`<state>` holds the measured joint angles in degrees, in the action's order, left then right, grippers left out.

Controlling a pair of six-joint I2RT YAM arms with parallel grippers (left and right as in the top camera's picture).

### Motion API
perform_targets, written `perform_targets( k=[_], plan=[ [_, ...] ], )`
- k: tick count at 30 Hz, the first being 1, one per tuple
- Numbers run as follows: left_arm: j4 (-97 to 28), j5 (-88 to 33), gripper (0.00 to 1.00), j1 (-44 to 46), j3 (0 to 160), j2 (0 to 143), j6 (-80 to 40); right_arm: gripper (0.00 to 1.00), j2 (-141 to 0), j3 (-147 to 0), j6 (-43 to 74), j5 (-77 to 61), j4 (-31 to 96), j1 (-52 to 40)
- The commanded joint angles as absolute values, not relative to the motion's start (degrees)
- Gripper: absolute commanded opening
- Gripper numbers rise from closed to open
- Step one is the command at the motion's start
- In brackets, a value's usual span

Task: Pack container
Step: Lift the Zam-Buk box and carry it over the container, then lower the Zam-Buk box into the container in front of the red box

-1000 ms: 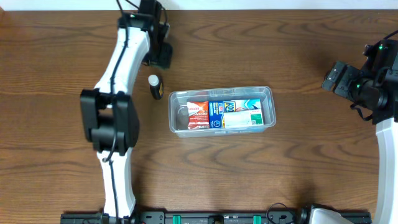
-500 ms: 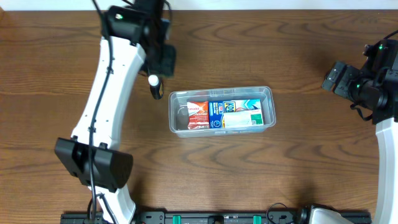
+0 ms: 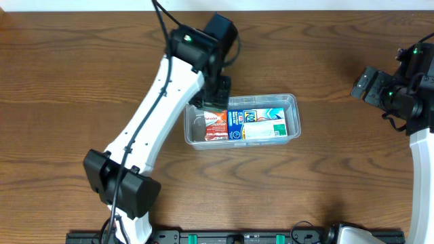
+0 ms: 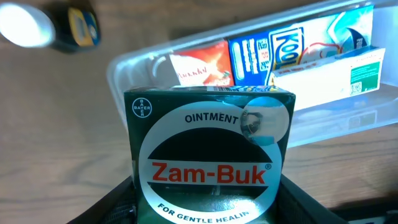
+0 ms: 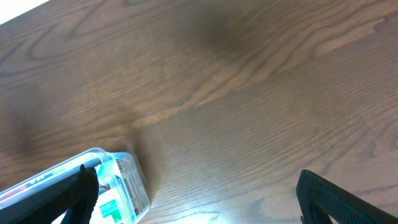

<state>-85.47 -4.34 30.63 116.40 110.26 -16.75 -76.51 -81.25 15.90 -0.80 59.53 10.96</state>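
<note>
The clear plastic container (image 3: pixel 296 116) lies mid-table and holds a red-and-white box (image 3: pixel 215 125), a blue box (image 3: pixel 237 119) and a white-and-green box (image 3: pixel 266 129). My left gripper (image 3: pixel 218 87) hovers over the container's left end. In the left wrist view the gripper (image 4: pixel 208 202) is shut on a dark green Zam-Buk ointment box (image 4: pixel 208 149), held just before the container's near wall (image 4: pixel 336 118). My right gripper (image 3: pixel 368 84) is far right, apart from the container. In the right wrist view it (image 5: pixel 199 205) is open and empty, with the container's end (image 5: pixel 121 180) at lower left.
A small dark bottle with a white cap (image 4: pixel 53 26) lies on the wood left of the container, hidden under the left arm in the overhead view. The left arm (image 3: pixel 159 115) stretches diagonally across the table's left half.
The left arm has swung right, from beside the small bottle to over the container's left end. The right arm has not moved.
</note>
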Motion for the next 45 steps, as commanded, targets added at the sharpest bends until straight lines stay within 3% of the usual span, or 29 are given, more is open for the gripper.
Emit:
perform_targets(
  k=[1,15,24,45],
  plan=[
    [-85.36,-4.49,0.58,32.56,113.62,110.72,-22.24,0.99,-76.77,-81.71,16.01,-0.43,59.61,11.4],
    [-70.28,-4.47,0.58,36.34,96.4,110.72,-32.25,0.99,-76.77,-81.71,16.01,-0.43,59.61,11.4],
    [-60.4,-3.55,0.58,35.9,86.61,110.74,-33.15,0.99,-76.77,-81.71,16.01,-0.43,59.61,11.4],
    [-51.07,-0.73,0.59,33.76,80.66,111.24,-30.48,0.99,-76.77,-81.71,16.01,-0.43,59.61,11.4]
  ],
)
